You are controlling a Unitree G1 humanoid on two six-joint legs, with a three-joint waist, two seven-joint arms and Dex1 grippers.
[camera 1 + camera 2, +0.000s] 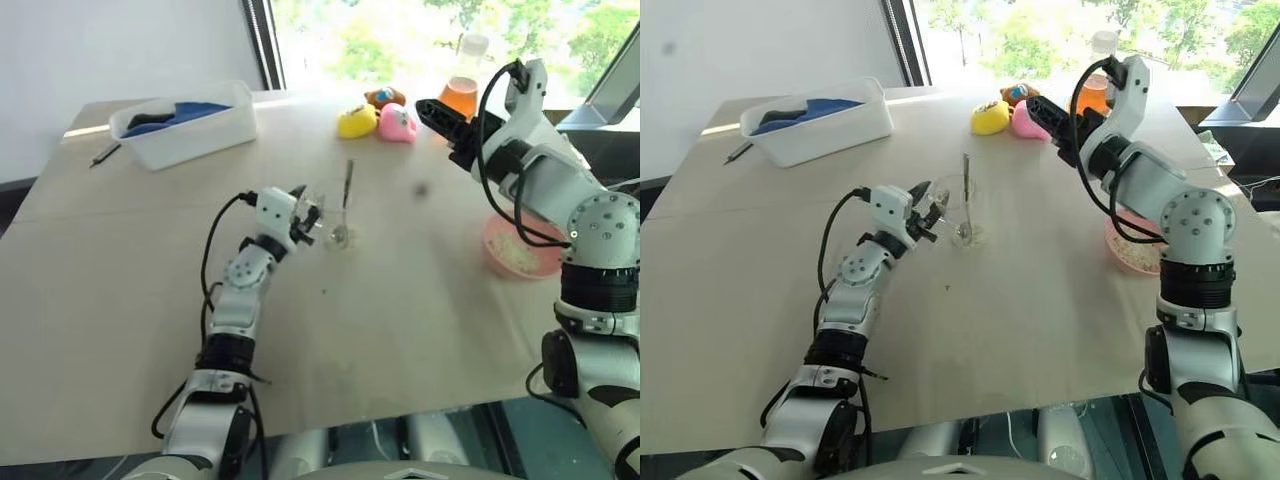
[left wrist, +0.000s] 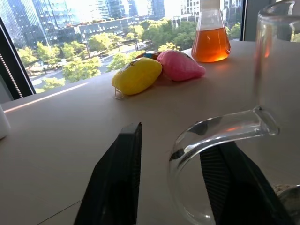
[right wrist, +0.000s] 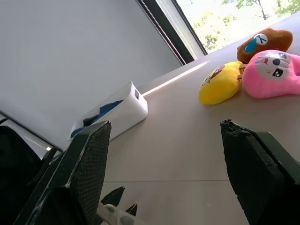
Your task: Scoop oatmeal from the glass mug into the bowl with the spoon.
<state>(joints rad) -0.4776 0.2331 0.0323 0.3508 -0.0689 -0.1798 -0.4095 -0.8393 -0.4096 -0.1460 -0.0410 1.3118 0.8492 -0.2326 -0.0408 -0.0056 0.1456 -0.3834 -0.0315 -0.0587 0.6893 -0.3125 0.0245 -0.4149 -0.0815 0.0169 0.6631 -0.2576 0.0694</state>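
Both arms reach over your desk, and neither holds anything. The bowl, at the desk's right edge, already has pale oatmeal in it and sits partly behind your right arm. The mug stands mid-desk with the spoon propped upright inside it. Your left gripper has its jaws released, one on each side of the mug's handle, not clamped. Your right gripper hangs raised near the soft toys, jaws spread and empty. You look to be between scoops, or done; another scoop would mean steadying the handle and bringing the right jaws down onto the spoon's stem.
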